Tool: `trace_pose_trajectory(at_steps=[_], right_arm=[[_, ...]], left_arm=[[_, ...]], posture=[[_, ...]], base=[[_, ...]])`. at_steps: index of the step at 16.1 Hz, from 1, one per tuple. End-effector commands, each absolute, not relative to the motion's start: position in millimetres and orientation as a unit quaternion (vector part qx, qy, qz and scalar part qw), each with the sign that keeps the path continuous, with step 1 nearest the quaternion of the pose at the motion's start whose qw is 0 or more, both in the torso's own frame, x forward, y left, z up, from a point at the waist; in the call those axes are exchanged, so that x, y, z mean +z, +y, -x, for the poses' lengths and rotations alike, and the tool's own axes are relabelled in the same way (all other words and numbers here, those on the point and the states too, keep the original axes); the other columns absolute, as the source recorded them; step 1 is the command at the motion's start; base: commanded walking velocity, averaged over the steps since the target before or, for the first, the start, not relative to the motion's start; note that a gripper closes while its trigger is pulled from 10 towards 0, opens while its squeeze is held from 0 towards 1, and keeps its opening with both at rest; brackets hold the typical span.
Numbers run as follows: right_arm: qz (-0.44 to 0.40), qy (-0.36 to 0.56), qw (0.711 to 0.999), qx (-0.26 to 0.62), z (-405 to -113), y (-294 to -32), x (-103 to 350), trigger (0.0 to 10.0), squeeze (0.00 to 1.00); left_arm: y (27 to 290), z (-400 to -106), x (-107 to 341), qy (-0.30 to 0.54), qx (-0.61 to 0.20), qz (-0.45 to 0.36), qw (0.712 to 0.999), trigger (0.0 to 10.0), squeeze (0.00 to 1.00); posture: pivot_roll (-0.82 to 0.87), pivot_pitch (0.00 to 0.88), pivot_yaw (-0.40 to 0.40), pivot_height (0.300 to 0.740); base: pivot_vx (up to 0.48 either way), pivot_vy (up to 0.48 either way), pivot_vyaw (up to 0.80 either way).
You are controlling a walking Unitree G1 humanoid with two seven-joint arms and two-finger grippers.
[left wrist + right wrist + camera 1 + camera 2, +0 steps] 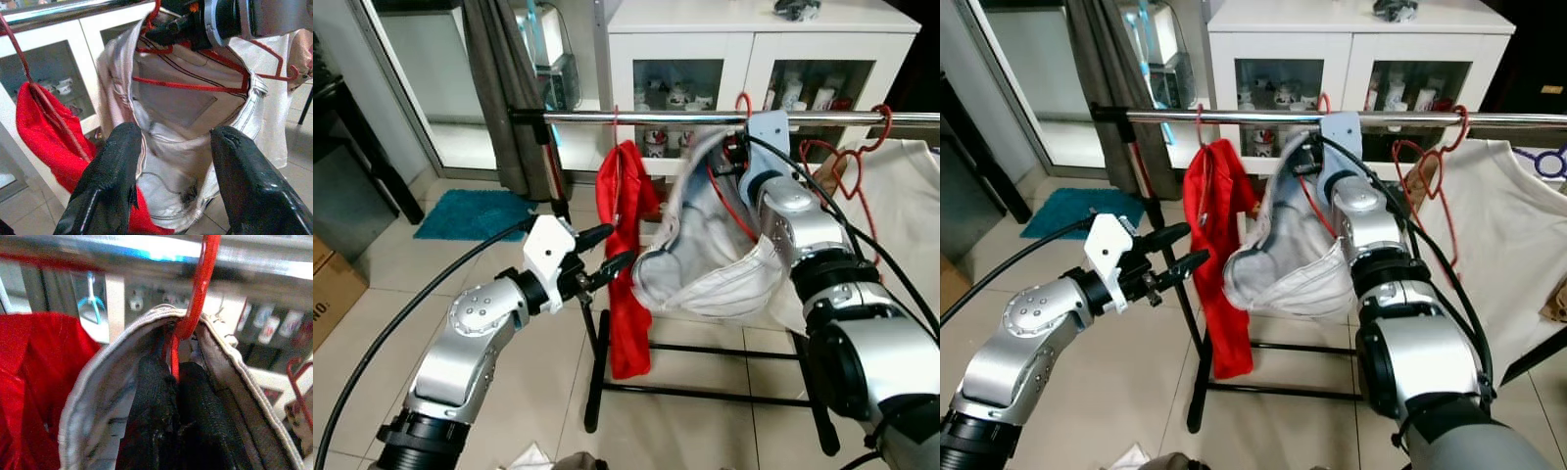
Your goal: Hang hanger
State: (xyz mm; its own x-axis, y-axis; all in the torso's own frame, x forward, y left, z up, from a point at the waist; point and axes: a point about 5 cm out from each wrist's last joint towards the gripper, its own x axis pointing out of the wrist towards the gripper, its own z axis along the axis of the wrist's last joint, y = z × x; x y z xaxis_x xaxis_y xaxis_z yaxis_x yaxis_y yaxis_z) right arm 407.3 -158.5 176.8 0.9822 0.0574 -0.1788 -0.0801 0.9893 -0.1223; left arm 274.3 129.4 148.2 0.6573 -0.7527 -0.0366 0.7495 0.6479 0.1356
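A red hanger (198,293) carrying a white garment (705,264) has its hook at the silver rail (705,117), its neck pinched between the clenched fingers of the right gripper (177,382) just below the bar. The left gripper (604,252) hovers beside the garment's lower edge, fingers spread (grasping nothing). Beyond it hangs a red garment (625,245); behind, a white cabinet (754,49).

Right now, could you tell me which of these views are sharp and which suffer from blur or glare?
Both eye views are sharp, with glare along the chrome rail. In the left wrist view the left gripper looms soft, while the white garment stays fairly clear. In the right wrist view the rail is smeared and overexposed; the red hanger hook reads clearly.
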Motion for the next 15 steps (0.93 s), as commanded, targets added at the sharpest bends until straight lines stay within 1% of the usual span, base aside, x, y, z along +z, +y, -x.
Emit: trace_pose_trajectory(at_steps=[1, 2, 5, 6, 7, 8, 9, 10, 12, 15], right_arm=[[0.051, 0.04, 0.997, 0.034, -414.4, -156.3, 203.3, 10.0, 0.0], [0.053, 0.046, 0.997, 0.033, -415.3, -156.1, 202.8, 10.0, 0.0], [0.091, 0.142, 0.984, 0.058, -410.5, -150.7, 173.0, 10.0, 0.0], [0.091, 0.149, 0.983, 0.06, -409.4, -150.4, 169.1, 10.0, 0.0], [0.068, 0.147, 0.985, 0.06, -408.5, -150.8, 166.7, 10.0, 0.0], [0.058, 0.139, 0.987, 0.059, -408.7, -151.4, 167.7, 10.0, 0.69], [0.077, 0.094, 0.99, 0.067, -410.4, -154.3, 177.4, 10.0, 1.0], [0.099, 0.085, 0.989, 0.073, -410.3, -154.5, 179.7, 10.0, 1.0], [0.105, 0.078, 0.986, 0.102, -408.8, -151.9, 183.3, 10.0, 1.0], [0.113, 0.078, 0.976, 0.169, -395.8, -144.7, 189.7, 10.0, 1.0]], left_arm=[[130.5, -274.6, 151.7, -0.012, -0.418, -0.078, 0.905, 10.0, 0.0], [130.9, -274.6, 151.8, -0.011, -0.418, -0.078, 0.905, 10.0, 0.0], [131.7, -273.1, 151.0, -0.007, -0.421, -0.079, 0.904, 10.0, 0.0], [131.7, -273.0, 151.0, -0.007, -0.421, -0.079, 0.904, 10.0, 0.0], [131.4, -273.1, 151.3, -0.008, -0.421, -0.078, 0.904, 10.0, 0.0], [131.2, -273.2, 151.4, -0.008, -0.421, -0.077, 0.904, 10.0, 0.0], [130.6, -273.3, 151.5, -0.009, -0.422, -0.075, 0.904, 10.0, 0.0], [130.5, -273.7, 151.4, -0.009, -0.422, -0.074, 0.903, 10.0, 0.0], [129.5, -274.7, 150.7, -0.008, -0.423, -0.075, 0.903, 10.0, 0.0], [126.4, -276.4, 149.6, -0.007, -0.427, -0.076, 0.901, 10.0, 0.0]], posture=[[-0.03, 0.0, 0.082, 0.74], [-0.03, 0.0, 0.082, 0.74], [-0.03, 0.0, 0.081, 0.74], [-0.03, 0.0, 0.081, 0.74], [-0.03, 0.0, 0.076, 0.74], [-0.03, 0.0, 0.076, 0.74], [-0.03, 0.0, 0.085, 0.74], [-0.03, 0.0, 0.085, 0.74], [-0.04, 0.0, 0.094, 0.74], [-0.05, 0.0, 0.104, 0.74]], base=[[0.0, 0.0, 0.0], [0.0, 0.0, 0.0], [0.0, 0.0, 0.0], [0.0, 0.0, 0.0], [0.0, 0.0, 0.0], [0.0, 0.0, 0.0], [0.0, 0.0, 0.0], [0.0, 0.0, 0.0], [0.0, 0.0, 0.0], [0.0, 0.0, 0.0]])
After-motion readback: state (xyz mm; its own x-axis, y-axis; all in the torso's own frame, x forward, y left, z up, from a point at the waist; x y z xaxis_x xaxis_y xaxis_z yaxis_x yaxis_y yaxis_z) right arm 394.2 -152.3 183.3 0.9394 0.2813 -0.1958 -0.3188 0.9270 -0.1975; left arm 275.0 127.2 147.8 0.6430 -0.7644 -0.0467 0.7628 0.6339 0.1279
